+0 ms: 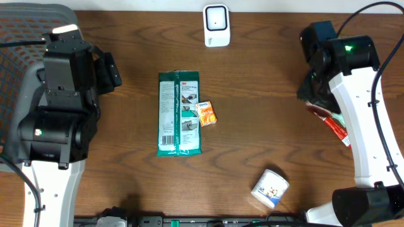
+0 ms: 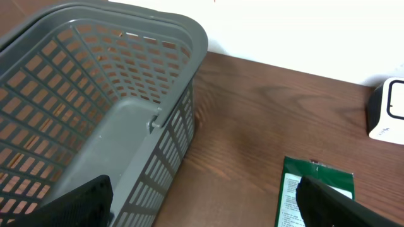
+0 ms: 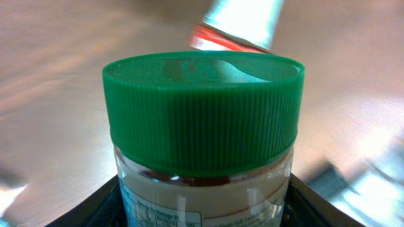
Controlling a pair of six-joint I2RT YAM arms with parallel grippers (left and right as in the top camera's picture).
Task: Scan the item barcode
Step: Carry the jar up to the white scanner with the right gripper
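Observation:
A clear jar with a green ribbed lid [image 3: 202,126] fills the right wrist view, and my right gripper [image 3: 202,205] is shut on its body, a black finger [image 3: 95,211] on each side. Part of a printed label shows on the glass; no barcode is visible. From overhead the right gripper [image 1: 315,88] hangs at the table's right side and the jar is mostly hidden under it. The white scanner [image 1: 216,25] stands at the back centre, also seen in the left wrist view [image 2: 388,110]. My left gripper [image 2: 205,211] is open over bare wood beside the basket, holding nothing.
A grey mesh basket [image 2: 95,94] sits at the far left. A green wipes pack [image 1: 180,113] lies mid-table with a small orange packet [image 1: 207,113] against it. A red tube [image 1: 331,123] lies under the right arm. A white tub [image 1: 270,187] rests near the front.

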